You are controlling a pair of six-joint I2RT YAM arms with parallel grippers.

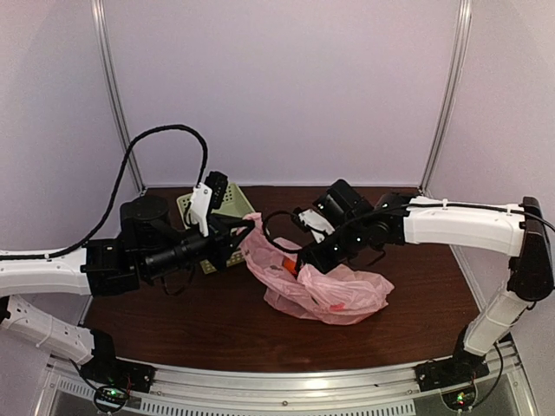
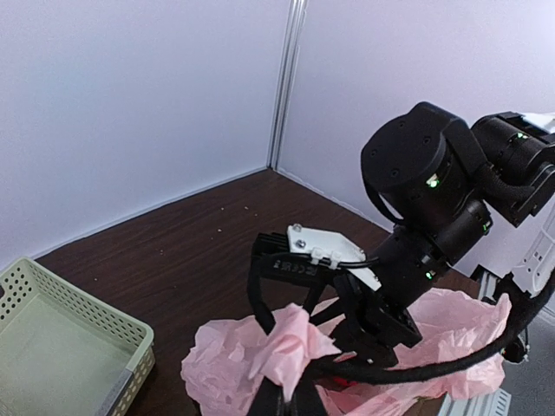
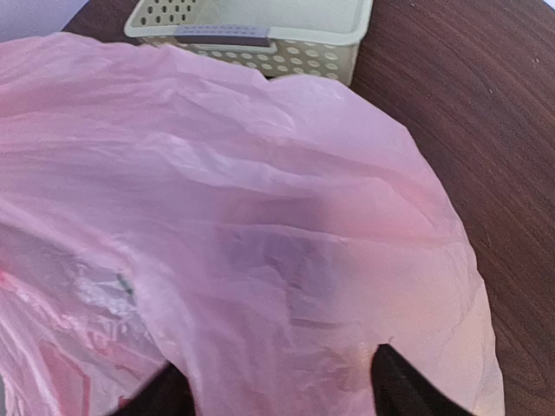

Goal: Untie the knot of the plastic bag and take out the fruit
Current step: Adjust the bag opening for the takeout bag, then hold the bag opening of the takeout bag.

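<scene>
Step in hand: You look to be working the neck of the plastic bag open. Whether the knot is already loose cannot be told from here.
Left fingers: The left gripper is clenched on a bunched fold of the bag, which rises out from between the pads in the left wrist view.
Right fingers: The right gripper has its fingers standing apart. A sheet of pink film spans the gap and nothing is pinched yet.
Bag relative to fingers: The held fold sits right at the left tips. From there the body of the bag trails away past the right gripper and sags on the table. For the right fingers, the film lies between and just ahead of both tips and fills nearly the whole view.
How to do it well: Hold the left pinch firm as the anchor. Take only one layer of film with the right fingers, close to the left fold. Then draw the two apart slowly and evenly.
Risk: A grab through both layers would probably clamp the mouth shut, and a sharp tug could tear the thin film.
Fruit: An orange one shows in the bag, by the right fingers. Reddish patches show through the film below the right fingers.
Basket: The basket stands beyond the bag, well ahead of the right fingertips.
</scene>
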